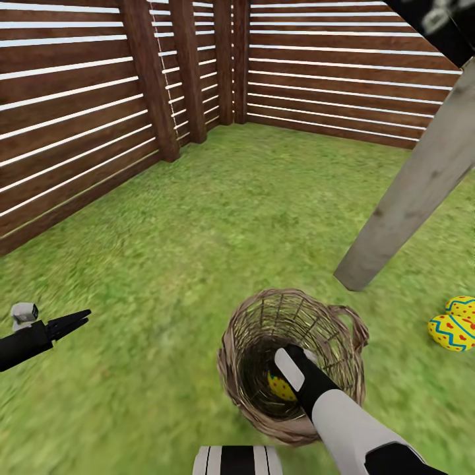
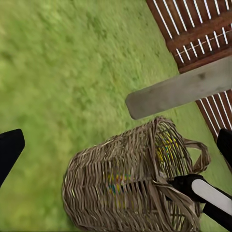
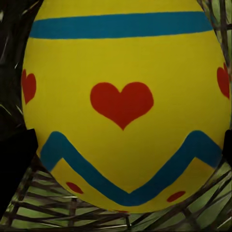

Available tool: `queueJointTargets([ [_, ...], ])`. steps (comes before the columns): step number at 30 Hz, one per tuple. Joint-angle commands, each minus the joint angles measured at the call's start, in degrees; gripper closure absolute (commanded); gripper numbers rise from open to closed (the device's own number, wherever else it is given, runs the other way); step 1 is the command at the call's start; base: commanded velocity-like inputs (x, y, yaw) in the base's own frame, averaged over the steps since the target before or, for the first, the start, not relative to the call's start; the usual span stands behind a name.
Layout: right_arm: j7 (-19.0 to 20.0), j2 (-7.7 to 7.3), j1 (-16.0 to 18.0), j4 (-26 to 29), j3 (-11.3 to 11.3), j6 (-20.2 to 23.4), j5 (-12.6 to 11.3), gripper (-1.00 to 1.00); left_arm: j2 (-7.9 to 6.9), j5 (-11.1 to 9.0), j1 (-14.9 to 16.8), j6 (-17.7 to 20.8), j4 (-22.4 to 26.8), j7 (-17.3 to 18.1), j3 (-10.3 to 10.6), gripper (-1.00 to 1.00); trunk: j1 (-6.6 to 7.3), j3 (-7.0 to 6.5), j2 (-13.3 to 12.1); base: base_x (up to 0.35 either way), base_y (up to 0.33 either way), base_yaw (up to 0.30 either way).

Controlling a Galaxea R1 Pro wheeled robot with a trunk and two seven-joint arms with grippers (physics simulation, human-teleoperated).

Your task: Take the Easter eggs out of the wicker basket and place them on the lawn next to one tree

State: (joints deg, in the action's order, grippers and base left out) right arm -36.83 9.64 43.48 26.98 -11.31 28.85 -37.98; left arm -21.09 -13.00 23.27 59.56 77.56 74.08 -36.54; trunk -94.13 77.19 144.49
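The right gripper (image 1: 285,369) is sunk into the wicker basket (image 1: 290,316) on the lawn (image 1: 198,231), its fingers set apart around an egg (image 3: 123,106). Two eggs (image 1: 455,324) are laid on the grass near the tree trunk (image 1: 415,191). The left gripper (image 1: 72,322) is held apart from everything, its fingers open

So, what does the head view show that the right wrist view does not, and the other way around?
Head view alone: the fence, the tree trunk, two eggs on the lawn, the left gripper, and the whole wicker basket. Right wrist view alone: the egg's pattern close up, a red heart and blue zigzag. Both: the egg in the basket and wicker strands.
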Motion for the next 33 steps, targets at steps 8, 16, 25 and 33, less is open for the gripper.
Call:
queueJointTargets([
  [8,1.6,0.06,0.0,0.1,-0.4,0.1,0.1,1.0,-0.01,-0.1,0.0,0.4,0.0,0.1,-0.1,-1.0,0.06,-0.4,0.0,0.0,0.0,0.0],
  [16,1.6,0.18,0.0,0.1,-0.4,0.1,0.1,1.0,-0.09,-0.1,0.1,0.4,0.1,0.3,0.0,-1.0,0.22,-1.73,-0.1,-0.034,0.0,0.0],
  [25,3.4,-0.32,0.0,0.1,-0.2,-0.3,-0.1,1.0,-0.09,-0.2,0.1,0.4,0.1,0.4,0.0,-1.0,0.45,-3.72,-0.2,-0.116,0.0,0.0],
  [33,8.9,-0.42,0.0,0.1,0.1,-0.7,-0.2,1.0,-0.09,-0.2,0.1,0.4,0.1,0.4,0.0,-1.0,0.65,-5.5,-0.3,-0.017,0.0,0.0],
])
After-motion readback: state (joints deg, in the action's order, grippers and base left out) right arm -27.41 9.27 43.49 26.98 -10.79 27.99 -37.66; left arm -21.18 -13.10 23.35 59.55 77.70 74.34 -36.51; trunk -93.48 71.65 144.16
